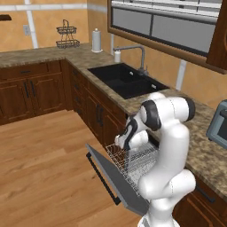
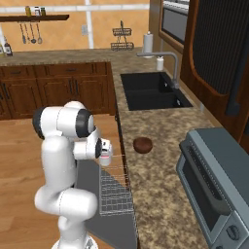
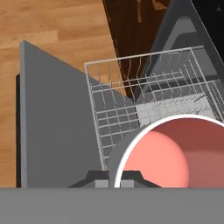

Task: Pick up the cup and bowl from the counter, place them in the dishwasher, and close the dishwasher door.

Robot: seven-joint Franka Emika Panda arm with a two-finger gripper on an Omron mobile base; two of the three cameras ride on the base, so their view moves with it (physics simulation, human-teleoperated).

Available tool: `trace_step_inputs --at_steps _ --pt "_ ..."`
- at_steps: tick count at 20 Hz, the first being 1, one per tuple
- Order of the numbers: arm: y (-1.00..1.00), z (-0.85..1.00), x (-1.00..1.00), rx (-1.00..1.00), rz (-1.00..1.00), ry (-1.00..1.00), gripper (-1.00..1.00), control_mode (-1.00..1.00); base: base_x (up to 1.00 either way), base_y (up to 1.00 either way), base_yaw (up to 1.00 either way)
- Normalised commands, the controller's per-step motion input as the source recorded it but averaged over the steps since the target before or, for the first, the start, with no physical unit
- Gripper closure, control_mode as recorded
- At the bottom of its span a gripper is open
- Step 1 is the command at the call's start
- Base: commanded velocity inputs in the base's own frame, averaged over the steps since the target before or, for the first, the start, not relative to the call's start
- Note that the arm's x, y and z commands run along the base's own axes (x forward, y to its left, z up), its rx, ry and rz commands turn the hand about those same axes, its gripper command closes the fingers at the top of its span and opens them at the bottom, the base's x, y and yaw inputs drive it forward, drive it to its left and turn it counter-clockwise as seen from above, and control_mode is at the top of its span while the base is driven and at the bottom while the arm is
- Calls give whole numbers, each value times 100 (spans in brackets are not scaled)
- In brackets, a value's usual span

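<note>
Cup (image 3: 168, 153) first: the white cylinder with its pink-red inside is pinched at the rim by the gripper (image 2: 104, 154), whose jaws are drawn in tight on it, and it hangs mouth-up above the white wire rack (image 3: 144, 96) of the dishwasher (image 1: 133, 170). Taking that rack as the landmark, the cup sits over its near corner, above the wires rather than down among them, with bare grid open across the rest of the rack.

Beyond the rack's outer edge the dishwasher door (image 3: 57, 118) lies folded down, a flat grey panel sloping out over the wood floor (image 1: 44, 150), its dark bar handle (image 1: 103, 179) along the far lip. Floor on the open side of the door is free of clutter.

Above and behind the rack runs the edge of the counter (image 2: 155, 180). The bowl (image 2: 143, 144), dark reddish-brown, rests on the granite just back from that edge, well apart from the gripper. Along the counter from the bowl, away from the sink (image 2: 151, 92), stands a grey toaster oven (image 2: 214, 189), leaving a band of bare granite between it and the counter's edge over the rack.
</note>
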Motion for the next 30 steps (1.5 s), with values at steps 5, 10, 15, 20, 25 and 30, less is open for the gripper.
trace_step_inputs --at_steps 5,10,15,20,25,30 --pt "21 -63 35 -9 -4 6 100 -100 0 0 0" --pt "21 -50 39 -2 -3 9 100 -100 0 0 0" --pt "0 -35 34 0 -1 1 100 -100 0 0 0" --pt "0 -12 49 0 0 0 100 -100 0 0 0" --pt "0 -1 72 0 0 0 100 -100 0 0 0" --pt "-12 -6 80 0 0 3 100 -100 0 0 0"
